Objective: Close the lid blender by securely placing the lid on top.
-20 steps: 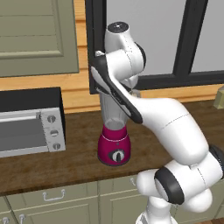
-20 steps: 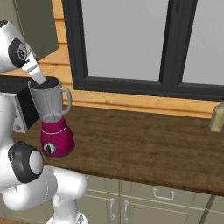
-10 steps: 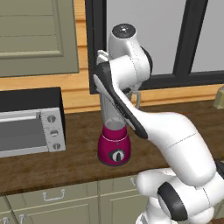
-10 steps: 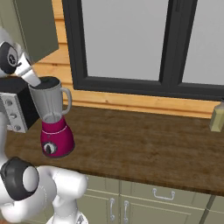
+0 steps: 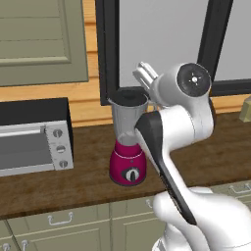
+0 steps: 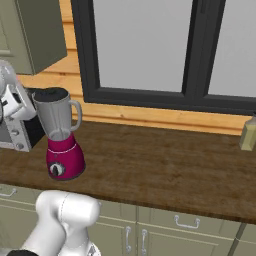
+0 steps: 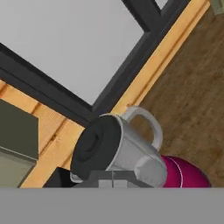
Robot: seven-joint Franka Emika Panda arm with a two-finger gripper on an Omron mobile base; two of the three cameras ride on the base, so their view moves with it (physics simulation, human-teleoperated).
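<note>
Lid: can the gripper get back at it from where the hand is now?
Probably yes. The lid sits on the blender jar's mouth with open space above it; nothing stands between the hand and the lid in the hand view.

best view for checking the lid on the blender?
Hand view: the lid fills the jar mouth, seen nearly face-on. Both base views show it at a slant from above, a dark cap atop the blender; the left is partly blocked by the arm.

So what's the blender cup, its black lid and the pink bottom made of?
The jar looks like clear greyish plastic or glass: you can see through it. The lid looks matte black, maybe plastic or rubber, with no shine. The base looks like smooth glossy magenta plastic.
</note>
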